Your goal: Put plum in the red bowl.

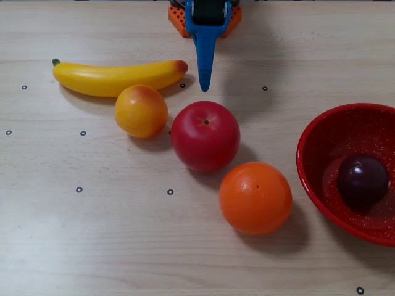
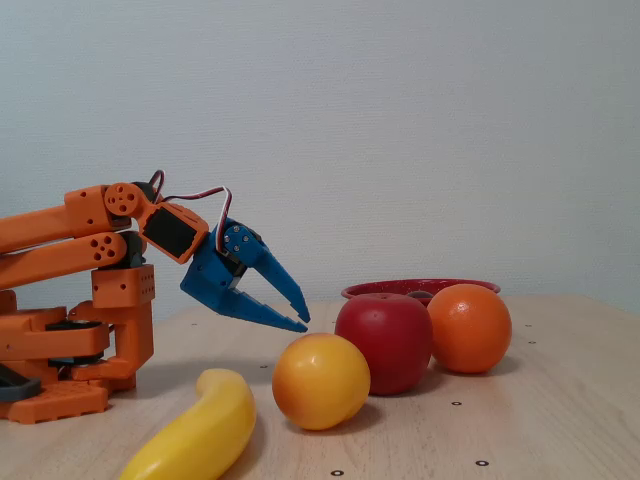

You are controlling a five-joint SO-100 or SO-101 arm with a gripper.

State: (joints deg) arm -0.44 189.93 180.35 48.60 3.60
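The plum (image 1: 362, 179), small, glossy and dark purple, lies inside the red bowl (image 1: 307, 139) at the right edge of the overhead view. From the fixed view only the bowl's rim (image 2: 420, 288) shows behind the fruits, and the plum is hidden. My blue gripper (image 1: 204, 88) hangs near the arm's base at the top centre, far from the bowl. In the fixed view the gripper (image 2: 305, 322) points down toward the table, fingertips together, holding nothing.
A yellow banana (image 1: 117, 77), a yellow-orange fruit (image 1: 141, 111), a red apple (image 1: 205, 135) and an orange (image 1: 255, 197) run diagonally from the upper left down toward the bowl in the overhead view. The orange arm base (image 2: 70, 340) stands at the left of the fixed view.
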